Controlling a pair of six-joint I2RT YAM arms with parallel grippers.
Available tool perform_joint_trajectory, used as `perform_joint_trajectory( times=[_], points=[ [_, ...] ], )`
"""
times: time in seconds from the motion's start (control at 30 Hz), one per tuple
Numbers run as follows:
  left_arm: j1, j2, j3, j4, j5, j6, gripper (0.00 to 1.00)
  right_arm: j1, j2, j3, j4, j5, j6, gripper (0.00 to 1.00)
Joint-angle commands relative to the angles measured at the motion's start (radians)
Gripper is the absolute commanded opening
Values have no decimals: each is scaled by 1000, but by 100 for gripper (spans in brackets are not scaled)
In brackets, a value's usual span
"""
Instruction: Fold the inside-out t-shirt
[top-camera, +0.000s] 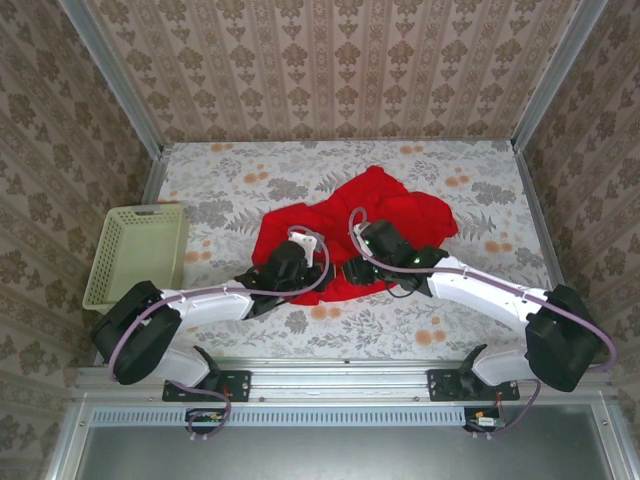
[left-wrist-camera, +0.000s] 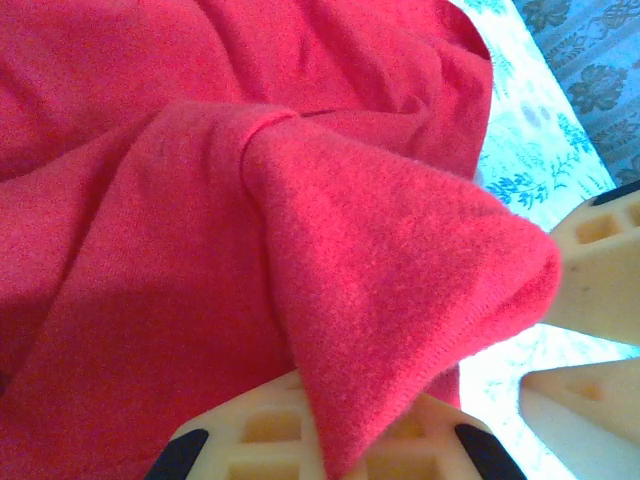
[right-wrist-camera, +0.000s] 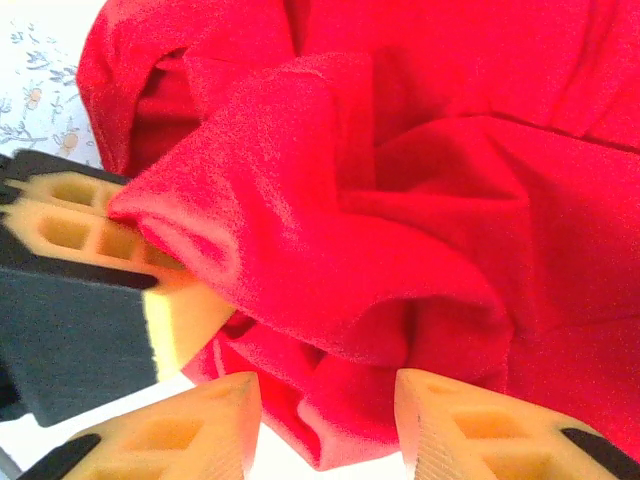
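The left gripper (left-wrist-camera: 335, 440) is pressed together on a fold of the inside-out t-shirt (top-camera: 400, 215). A thick peak of red cloth rises from between its cream, lattice-ribbed fingers. In the right wrist view the same pinch shows at the left, a corner of the shirt caught against the pale pad.

The right gripper (right-wrist-camera: 325, 430) sits just beside it with its jaws partly spread. A soft lobe of the shirt hangs between its two wedge-shaped fingers (right-wrist-camera: 470, 430), and a sliver of bare table shows beside the left one, so the cloth lies loose there rather than squeezed.

The shirt is a fuzzy, matte bright red knit. It is bunched in rounded folds and creases near the middle of the table (top-camera: 470, 330), with both grippers at its near edge. The tabletop has a pale floral cover. A yellow-green plastic lattice basket (top-camera: 140, 255) stands well apart at the left edge.
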Motion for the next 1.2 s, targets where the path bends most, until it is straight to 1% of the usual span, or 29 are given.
perform_joint_trajectory(
  times=[0.0,0.1,0.13,0.4,0.43,0.53,0.63,0.73,0.83,0.9,0.97,1.03,1.13,1.17],
  points=[
    [8,-2,0,49,38,-25,0,-5,11,-27,59,43,8,41],
    [12,-6,2,43,40,-26,0,-7,29,-23,74,54,13,42],
    [13,-6,2,41,41,-27,0,-7,65,-15,72,56,13,42],
    [15,-16,1,40,45,-28,0,-7,190,53,55,74,11,42],
    [16,-16,2,39,45,-29,0,-6,195,53,52,81,12,38],
    [26,-16,8,10,29,-34,0,-3,174,31,48,84,8,19],
    [58,-12,22,-44,16,-44,1,17,102,-26,47,80,-11,8],
    [102,11,47,-104,22,-57,2,46,9,-99,42,83,-21,3],
    [131,44,64,-128,38,-59,4,69,-78,-188,69,87,-13,2],
    [132,62,78,-157,40,-50,5,77,-129,-244,91,100,-2,2],
    [127,78,89,-178,66,-25,10,80,-174,-297,123,107,21,4],
    [103,81,109,-231,82,28,20,80,-200,-338,164,102,44,8],
    [34,51,148,-348,22,129,37,80,-200,-360,194,85,70,8],
    [15,44,158,-378,2,152,41,81,-198,-366,202,78,74,8]
  ],
)
